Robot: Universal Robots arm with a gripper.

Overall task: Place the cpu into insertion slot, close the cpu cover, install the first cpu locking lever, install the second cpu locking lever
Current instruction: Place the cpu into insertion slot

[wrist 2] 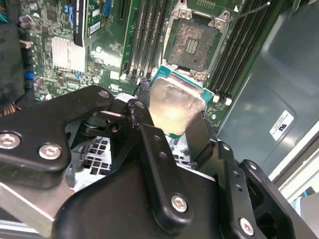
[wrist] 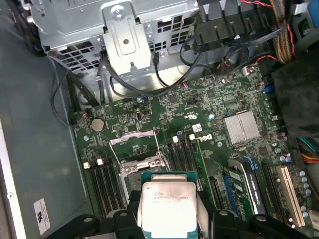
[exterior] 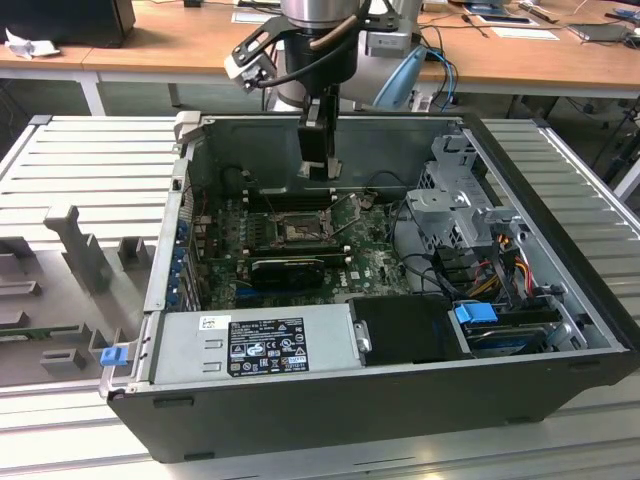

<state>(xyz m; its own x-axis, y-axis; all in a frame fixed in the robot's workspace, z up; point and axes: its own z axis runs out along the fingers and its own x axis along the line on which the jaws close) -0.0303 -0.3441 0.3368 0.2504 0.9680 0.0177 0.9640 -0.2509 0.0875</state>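
My gripper (exterior: pixel 322 165) hangs over the open computer case and is shut on the cpu (wrist 2: pixel 174 104), a thin square chip with a silvery top on a green edge. In both wrist views the black fingers (wrist: pixel 130 215) press on opposite sides of the cpu (wrist: pixel 167 209). The chip is in the air, a little above the green motherboard (wrist: pixel 199 112). The insertion slot (wrist 2: pixel 192 44) lies open just beyond the chip, its dark centre bare. In the first wrist view the chip hides part of the insertion slot (wrist: pixel 142 167). The cpu cover (wrist: pixel 130 141) stands raised at the slot's far side, with thin wire levers beside it.
Long black memory slots (wrist: pixel 104 181) flank the socket on both sides. A black card (exterior: pixel 285 268) lies next to the socket. A grey power supply (exterior: pixel 255 340) fills the case's near side. A metal drive cage (exterior: pixel 455 205) with cables stands at the exterior view's right.
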